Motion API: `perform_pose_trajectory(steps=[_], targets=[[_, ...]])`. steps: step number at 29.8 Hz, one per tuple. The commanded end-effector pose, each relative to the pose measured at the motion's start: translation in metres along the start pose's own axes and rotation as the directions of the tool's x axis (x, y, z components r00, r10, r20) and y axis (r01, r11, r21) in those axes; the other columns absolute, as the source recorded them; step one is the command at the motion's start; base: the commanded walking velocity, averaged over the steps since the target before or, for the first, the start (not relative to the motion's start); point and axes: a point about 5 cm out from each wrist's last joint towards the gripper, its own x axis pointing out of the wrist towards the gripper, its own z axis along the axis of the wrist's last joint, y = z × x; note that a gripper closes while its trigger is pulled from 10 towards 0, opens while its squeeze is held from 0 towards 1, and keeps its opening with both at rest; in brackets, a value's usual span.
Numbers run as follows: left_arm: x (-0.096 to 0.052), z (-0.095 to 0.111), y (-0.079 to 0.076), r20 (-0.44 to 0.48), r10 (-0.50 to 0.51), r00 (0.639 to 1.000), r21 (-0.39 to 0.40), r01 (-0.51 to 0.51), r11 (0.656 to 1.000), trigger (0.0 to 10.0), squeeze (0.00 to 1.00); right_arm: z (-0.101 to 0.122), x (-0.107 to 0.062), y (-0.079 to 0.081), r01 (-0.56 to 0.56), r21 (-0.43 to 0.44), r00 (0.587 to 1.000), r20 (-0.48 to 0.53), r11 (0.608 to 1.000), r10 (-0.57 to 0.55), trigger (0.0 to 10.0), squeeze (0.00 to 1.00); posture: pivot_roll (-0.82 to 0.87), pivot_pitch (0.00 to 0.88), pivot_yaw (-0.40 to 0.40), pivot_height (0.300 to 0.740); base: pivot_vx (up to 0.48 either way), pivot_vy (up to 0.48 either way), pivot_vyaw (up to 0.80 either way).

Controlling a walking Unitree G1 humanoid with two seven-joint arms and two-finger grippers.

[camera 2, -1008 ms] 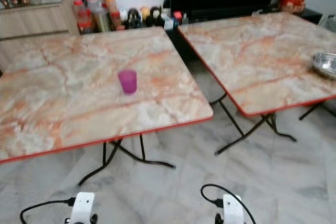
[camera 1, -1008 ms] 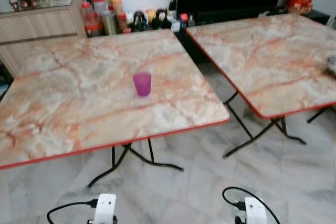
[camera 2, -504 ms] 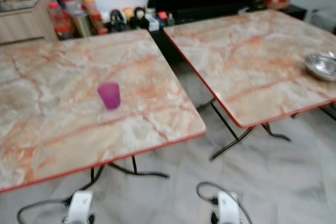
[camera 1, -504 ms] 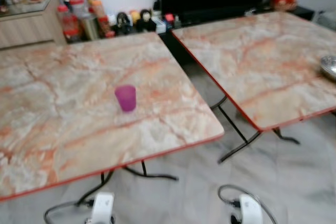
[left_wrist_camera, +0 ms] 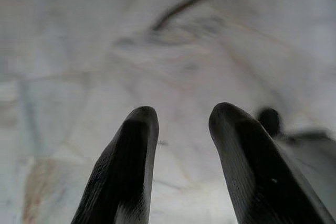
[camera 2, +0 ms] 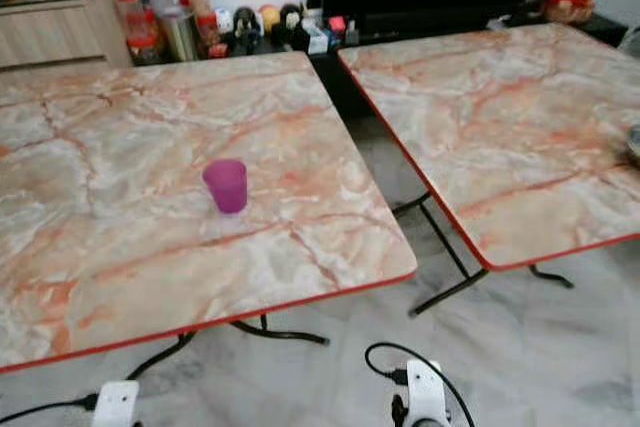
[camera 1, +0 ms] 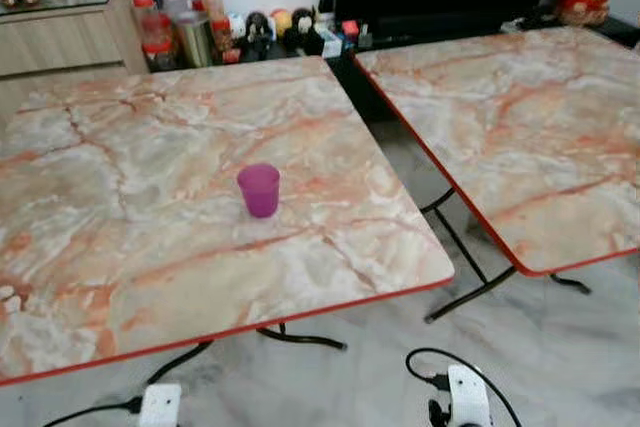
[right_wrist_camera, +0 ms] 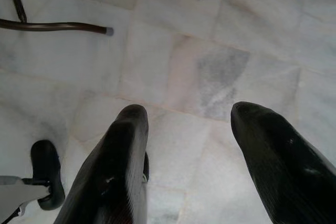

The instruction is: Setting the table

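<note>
Left eye view: purple cup (camera 1: 259, 190) upright mid-table (camera 1: 120, 247), ahead of and well above both hanging arms, nearer the left. Left gripper (left_wrist_camera: 181, 129) spread, empty, over floor; right gripper (right_wrist_camera: 189, 140) the same. Right eye view adds a bowl's rim (camera 2: 634, 143) on the right table.

A translucent purple plastic cup (camera 1: 260, 190) stands on a pink-veined marble-pattern table (camera 1: 120, 207) with a red rim. The tiled floor (camera 1: 560, 347) is grey-white marble.
</note>
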Motion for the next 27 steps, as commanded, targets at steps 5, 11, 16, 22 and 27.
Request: perform_pose_trajectory(steps=[5,11,16,22,27], targets=[[0.003,0.033,0.073,0.13,0.449,0.884,-0.182,-0.424,0.887,10.0,0.0,-0.002,0.0,0.002,-0.011,-0.013,1.0,-0.01,1.0,0.01,10.0,0.0,0.04,0.0,-0.034,0.74,0.0,0.0,0.0],[-0.003,0.072,0.113,0.235,0.672,0.702,-0.297,-0.607,0.737,10.0,0.0,-0.002,0.0,0.002,-0.011,-0.016,1.0,-0.009,1.0,0.011,10.0,0.0,0.04,0.0,-0.034,0.74,0.0,0.0,0.0],[-0.006,0.091,0.122,0.298,0.723,0.623,-0.327,-0.645,0.69,10.0,0.0,0.0,0.0,0.002,-0.007,-0.012,1.0,-0.007,1.0,0.007,10.0,0.0,0.03,0.0,-0.033,0.74,0.0,0.0,0.0],[-0.029,0.212,0.099,0.684,0.587,0.433,-0.423,-0.421,0.803,10.0,0.0,0.002,0.0,0.002,-0.007,-0.008,1.0,-0.001,1.0,0.007,10.0,0.0,0.03,0.0,-0.031,0.74,0.0,0.0,0.0],[-0.058,0.283,0.031,0.889,0.275,0.367,-0.269,-0.069,0.961,10.0,0.0,0.002,0.0,0.002,-0.003,0.005,1.0,0.003,1.0,0.003,10.0,0.0,0.03,0.0,-0.029,0.74,0.0,0.0,0.0]])
